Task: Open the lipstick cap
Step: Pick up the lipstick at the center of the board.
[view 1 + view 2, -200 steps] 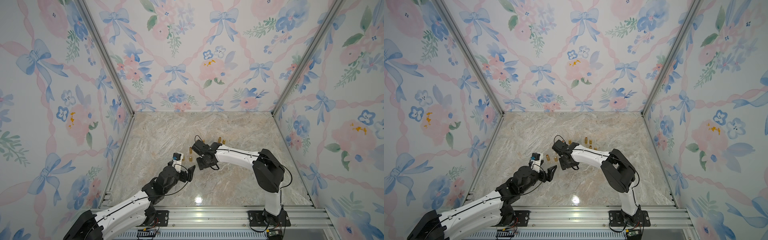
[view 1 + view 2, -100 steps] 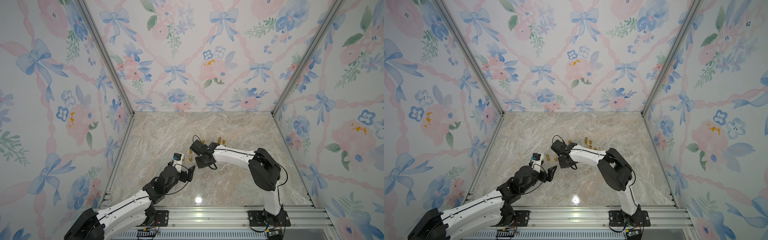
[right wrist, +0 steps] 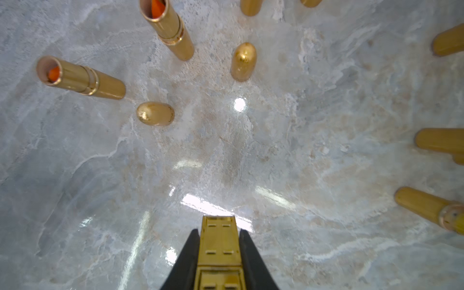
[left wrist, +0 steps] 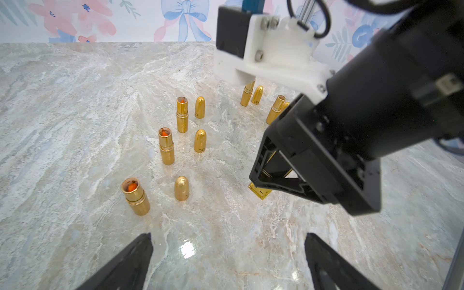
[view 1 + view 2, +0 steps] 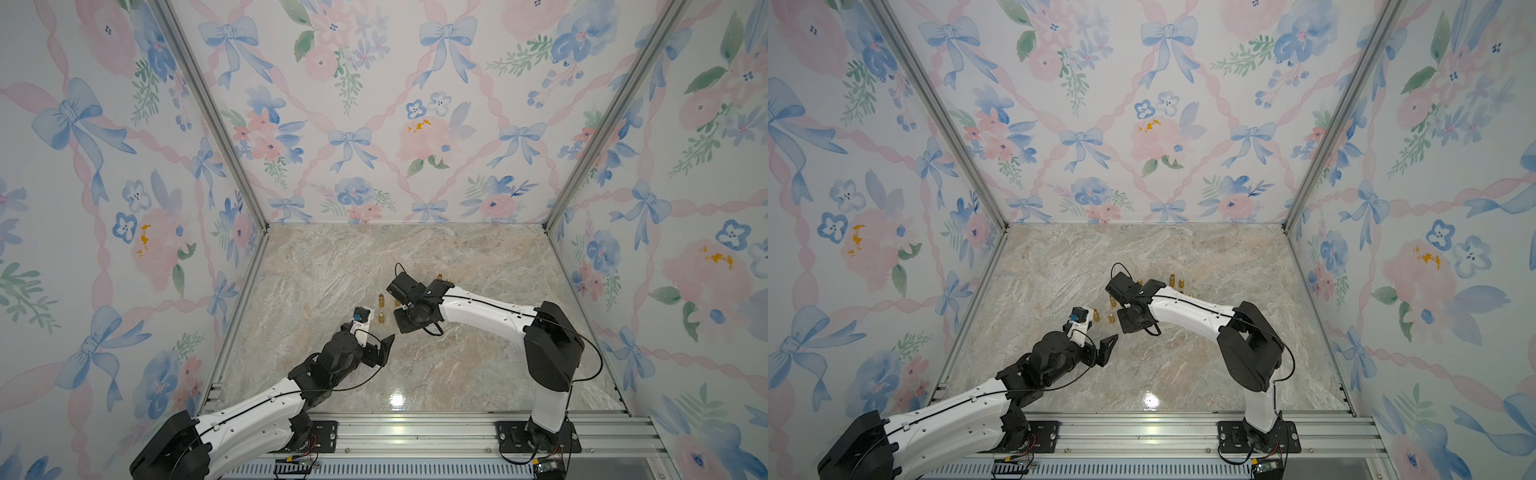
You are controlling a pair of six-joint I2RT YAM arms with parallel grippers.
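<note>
- Marble-patterned tabletop [image 5: 332, 270] lies glossy between floral-papered walls [image 5: 374, 124].
- To the left, my left pincer [image 4: 228, 237] stands released, jaws wide apart. It hovers low over bare marble and holds nothing.
- Ahead of it, in the middle, round gold tubes with orange sticks showing [image 4: 166, 145] stand upright. Each has a bullet-shaped gold cap [image 4: 200, 140] just beside it.
- To the right, my right pincer [image 3: 218, 232] is clenched on the task's thing, a square-sided gold metal lipstick [image 3: 218, 251]. It is tilted end-down close over the table; whether it touches I cannot tell.
- Which end of it pulls off I cannot tell; a pull on the wrong end would open nothing.
- Polished metal looks slippery, so I judge a hard tug could drag the lipstick through my right fingers [image 3: 188, 258].
- A careless left approach could topple the standing tubes and caps, which sit near its path.
</note>
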